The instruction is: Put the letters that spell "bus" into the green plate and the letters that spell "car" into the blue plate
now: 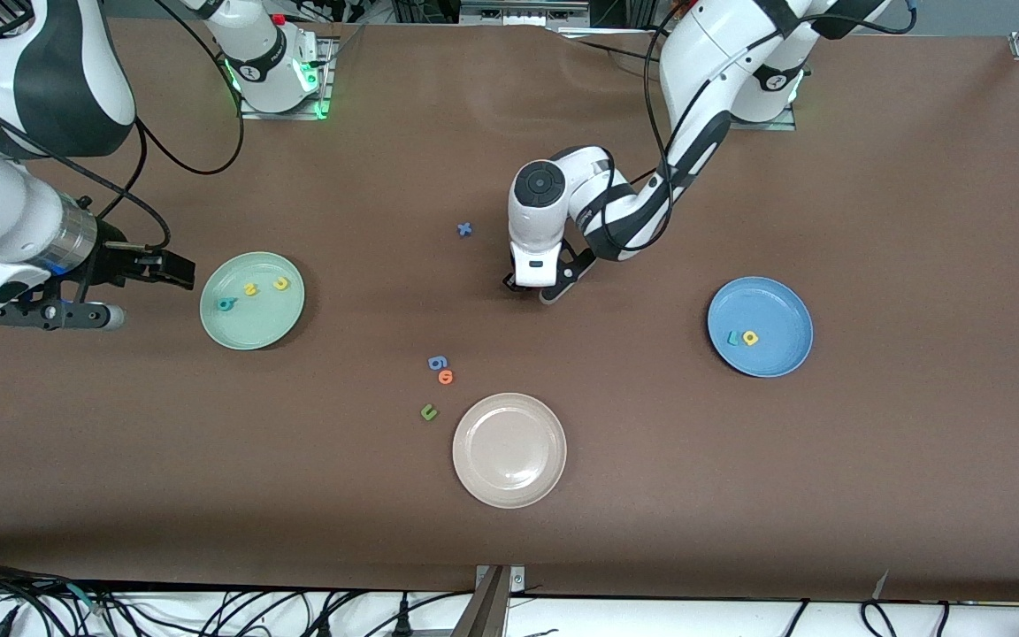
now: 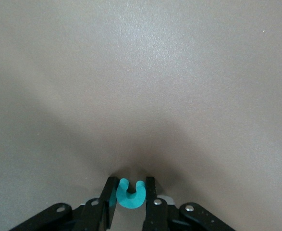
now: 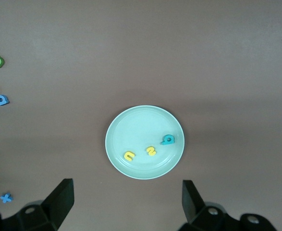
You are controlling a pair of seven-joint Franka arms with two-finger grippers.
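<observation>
Held letter: a teal letter (image 2: 130, 193) sits between my left fingers (image 2: 109, 199); its curved shape suggests the "c", but I cannot tell for certain.
Left claw (image 1: 534, 289): clenched on the teal letter, low at the table near mid-table, roughly between the two coloured plates.
Right claw (image 3: 126, 202): released, jaws wide apart, holding nothing; it hangs over the table at the right arm's end, just beside the green plate. This arm waits.
Green plate (image 1: 218, 327): holds the teal "b" (image 1: 226, 304), yellow "s" (image 1: 250, 289) and yellow "u" (image 1: 280, 284).
Blue plate (image 1: 779, 305): toward the left arm's end; holds a teal letter (image 1: 734, 337) beside a yellow letter (image 1: 749, 338). I cannot read which letters they are.
Table (image 1: 916, 221): brown, matte.
Beige plate (image 1: 474, 478): nearer the front camera than my left claw.
Loose letters: blue "g" (image 1: 437, 363), orange letter (image 1: 446, 377) and green "u" (image 1: 428, 411) lie beside the beige plate; blue "x" (image 1: 464, 229) lies beside the left arm's wrist.
</observation>
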